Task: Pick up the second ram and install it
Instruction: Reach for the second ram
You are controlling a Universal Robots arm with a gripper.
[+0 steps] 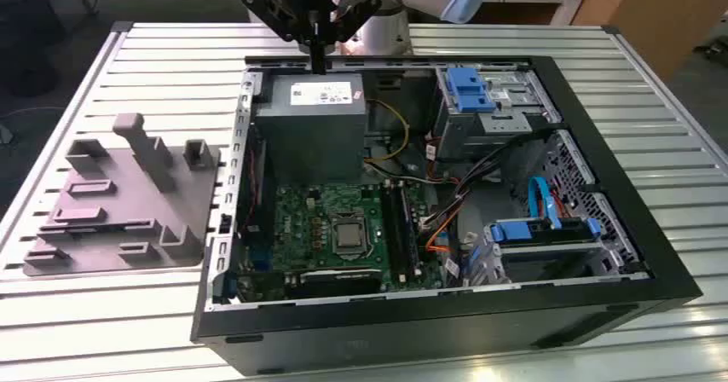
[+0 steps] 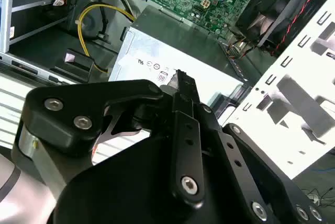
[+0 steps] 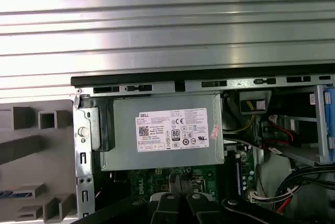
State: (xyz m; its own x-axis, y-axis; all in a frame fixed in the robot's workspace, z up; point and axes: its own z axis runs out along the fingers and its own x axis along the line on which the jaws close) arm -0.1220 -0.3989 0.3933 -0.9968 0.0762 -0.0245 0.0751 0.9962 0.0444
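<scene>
Claw (image 1: pixel 316 65) hangs with its fingers pressed together on nothing I can see, above the far rim of the open computer case (image 1: pixel 455 314), probably kept high so its cameras take in the whole job. On the exterior view's left, the grey fixture tray (image 1: pixel 196 199) lies on the table (image 1: pixel 637 45). I cannot tell whether the second ram sits there or further right, in the motherboard (image 1: pixel 313 216) slot rails (image 1: pixel 398 224).

We found the gripper (image 1: pixel 315 65) above the far edge of the power supply (image 1: pixel 309 126). The motherboard (image 1: pixel 330 228) lay just before the power supply, the drive cage (image 1: pixel 495 101) beside it on the exterior view's right, and the fixture tray (image 1: pixel 193 203) well apart on the exterior view's left.
</scene>
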